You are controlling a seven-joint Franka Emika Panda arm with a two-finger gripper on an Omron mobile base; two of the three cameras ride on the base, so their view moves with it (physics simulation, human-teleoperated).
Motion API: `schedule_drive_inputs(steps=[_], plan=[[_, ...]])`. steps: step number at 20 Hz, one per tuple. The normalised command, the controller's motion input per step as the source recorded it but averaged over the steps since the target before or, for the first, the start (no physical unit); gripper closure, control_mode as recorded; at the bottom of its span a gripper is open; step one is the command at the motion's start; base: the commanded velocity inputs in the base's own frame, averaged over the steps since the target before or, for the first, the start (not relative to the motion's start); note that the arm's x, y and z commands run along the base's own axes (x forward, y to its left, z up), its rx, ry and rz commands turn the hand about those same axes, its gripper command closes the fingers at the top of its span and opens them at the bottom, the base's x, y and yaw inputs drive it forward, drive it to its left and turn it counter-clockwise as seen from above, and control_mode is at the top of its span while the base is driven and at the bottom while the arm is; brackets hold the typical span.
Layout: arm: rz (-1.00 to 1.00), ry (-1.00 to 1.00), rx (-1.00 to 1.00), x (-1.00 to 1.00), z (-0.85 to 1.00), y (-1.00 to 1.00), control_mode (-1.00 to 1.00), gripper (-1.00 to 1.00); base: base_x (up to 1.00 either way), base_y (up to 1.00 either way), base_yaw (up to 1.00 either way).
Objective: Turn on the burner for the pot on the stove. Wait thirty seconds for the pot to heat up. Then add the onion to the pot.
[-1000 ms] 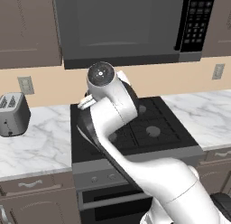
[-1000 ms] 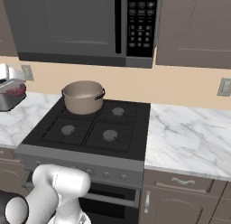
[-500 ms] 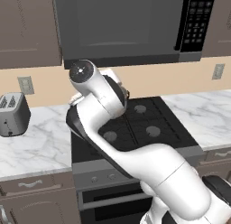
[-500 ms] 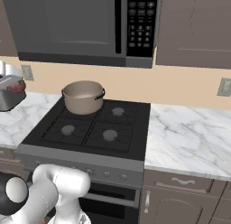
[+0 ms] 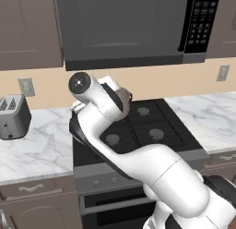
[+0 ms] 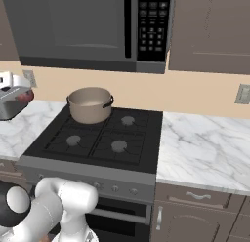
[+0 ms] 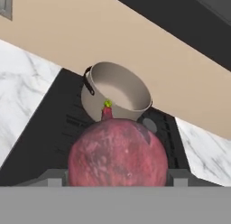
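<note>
Now, taking the pot (image 6: 90,104) as the landmark: in the right base view the pincer (image 6: 13,97) hangs well to its left, out over the marble worktop (image 6: 19,131), jaws wide and clamped on the onion (image 6: 24,96), a dark-red ball showing at its tip. The pot itself sits on the back-left burner of the stove (image 6: 93,160), open and apparently empty. To its right and in front lie the three other burner caps under bare grates, and further right more worktop.

From the hand view the onion (image 7: 118,153) sits between the finger pads, and the pot (image 7: 115,93) lies beyond it.

The step in hand looks like the carry to the pot. Done well, the onion should travel rightward at a height clearing the near rim and the dark side handle, stop centred above the pot's mouth, then sink low inside before release, so it does not bounce off the rim.
</note>
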Motion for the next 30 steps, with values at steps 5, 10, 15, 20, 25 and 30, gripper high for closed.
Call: schedule_drive_inputs(steps=[5,10,15,20,25,30], plan=[[0.0,-0.07,0.02,0.37,-0.17,-0.09,-1.0,1.0,0.0,0.0,0.0],[0.0,-0.03,0.05,0.5,-0.08,-0.06,-1.0,1.0,0.0,0.0,0.0],[-0.02,-0.04,0.06,0.51,-0.01,-0.11,-1.0,1.0,0.0,0.0,0.0],[-0.01,-0.05,0.01,0.44,-0.05,-0.12,-1.0,1.0,0.0,0.0,0.0],[-0.03,-0.05,0.04,0.3,-0.02,-0.27,-1.0,1.0,0.0,0.0,0.0],[0.0,-0.04,0.11,0.04,-0.12,-0.47,-1.0,1.0,0.0,0.0,0.0]])
